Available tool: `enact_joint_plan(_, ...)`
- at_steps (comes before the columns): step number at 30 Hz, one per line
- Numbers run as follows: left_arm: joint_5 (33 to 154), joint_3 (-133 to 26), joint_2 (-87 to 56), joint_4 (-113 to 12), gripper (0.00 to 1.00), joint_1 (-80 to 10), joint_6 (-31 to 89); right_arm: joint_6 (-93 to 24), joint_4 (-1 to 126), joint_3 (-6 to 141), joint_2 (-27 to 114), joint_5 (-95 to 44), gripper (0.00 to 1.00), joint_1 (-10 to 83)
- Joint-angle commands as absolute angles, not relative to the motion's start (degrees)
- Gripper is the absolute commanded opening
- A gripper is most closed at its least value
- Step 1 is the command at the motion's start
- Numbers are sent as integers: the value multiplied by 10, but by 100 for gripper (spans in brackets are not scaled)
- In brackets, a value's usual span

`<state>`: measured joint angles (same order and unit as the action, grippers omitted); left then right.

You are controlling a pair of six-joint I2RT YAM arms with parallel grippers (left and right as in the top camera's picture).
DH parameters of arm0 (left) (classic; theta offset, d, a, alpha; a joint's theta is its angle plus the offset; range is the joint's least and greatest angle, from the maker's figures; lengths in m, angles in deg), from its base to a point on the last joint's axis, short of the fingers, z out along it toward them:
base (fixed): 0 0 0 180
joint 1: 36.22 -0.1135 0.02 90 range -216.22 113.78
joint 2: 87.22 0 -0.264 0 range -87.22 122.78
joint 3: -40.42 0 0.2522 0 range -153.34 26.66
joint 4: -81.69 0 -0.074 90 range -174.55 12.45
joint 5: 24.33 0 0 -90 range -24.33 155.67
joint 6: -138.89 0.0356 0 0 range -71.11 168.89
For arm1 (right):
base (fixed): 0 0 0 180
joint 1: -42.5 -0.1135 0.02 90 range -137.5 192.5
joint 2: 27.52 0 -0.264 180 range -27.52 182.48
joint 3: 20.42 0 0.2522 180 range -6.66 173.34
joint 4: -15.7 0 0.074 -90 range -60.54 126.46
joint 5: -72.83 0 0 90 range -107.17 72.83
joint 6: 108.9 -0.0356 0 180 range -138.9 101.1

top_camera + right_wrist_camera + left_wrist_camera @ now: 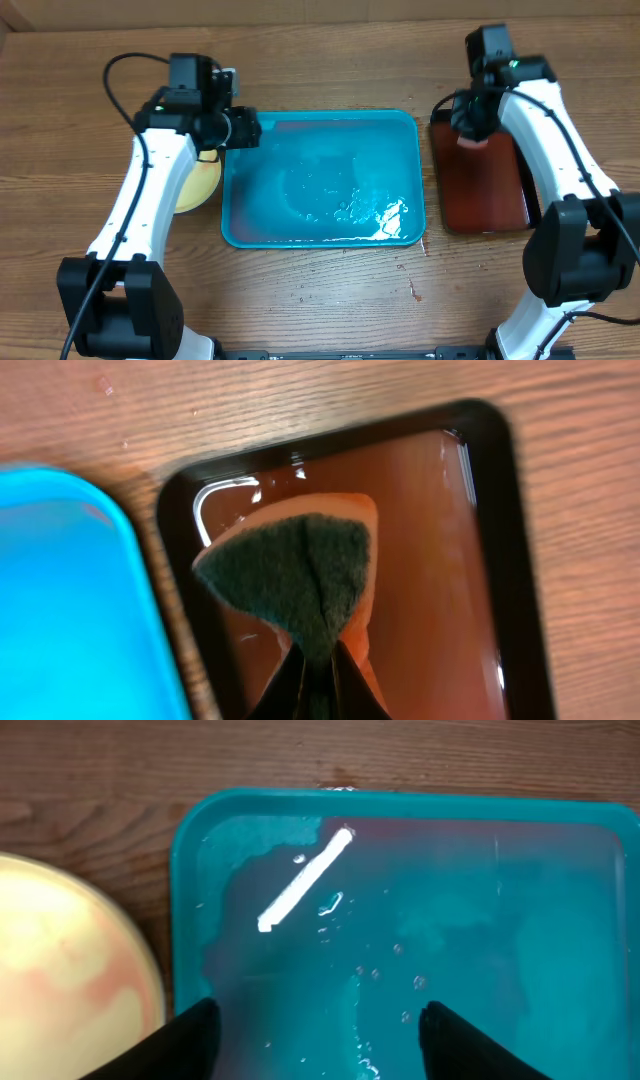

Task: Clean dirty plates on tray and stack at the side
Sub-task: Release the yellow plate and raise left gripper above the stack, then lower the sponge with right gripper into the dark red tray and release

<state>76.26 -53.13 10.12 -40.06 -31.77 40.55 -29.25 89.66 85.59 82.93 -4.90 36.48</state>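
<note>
The turquoise tray (320, 232) lies mid-table, wet, with no plates in it; it also shows in the left wrist view (400, 810) and the right wrist view (60, 610). A pale yellow plate (200, 183) with faint red smears lies on the table left of the tray, partly under my left arm; it also shows in the left wrist view (60, 970). My left gripper (320, 1040) is open and empty over the tray's far left corner. My right gripper (318, 670) is shut on a sponge (300, 570) with a green scrub face and orange body, held over the dark red tray (484, 190).
The dark red, black-rimmed tray (480, 560) lies right of the turquoise tray, a narrow strip of wood between them. Water and suds pool in the turquoise tray's near right part (385, 215). Small red specks lie on the wood (412, 292) near the front.
</note>
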Motion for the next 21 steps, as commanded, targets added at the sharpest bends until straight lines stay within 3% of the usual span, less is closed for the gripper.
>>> enact_joint_plan(1, 726, -540, 90, -409, 68, -307, 417, -210, 851, 784, 836, -37, 4, 368)
enact_joint_plan(14, 725, -540, 90, -411, 73, -307, 417, -168, 775, 690, 836, -133, 6, 424)
enact_joint_plan(18, 725, -540, 90, -411, 78, -307, 416, -160, 781, 691, 835, -143, 20, 430)
enact_joint_plan(20, 725, -540, 90, -411, 100, -307, 416, -162, 797, 700, 831, -144, 36, 430)
enact_joint_plan(21, 725, -540, 90, -411, 100, -307, 416, -167, 808, 707, 828, -144, 42, 430)
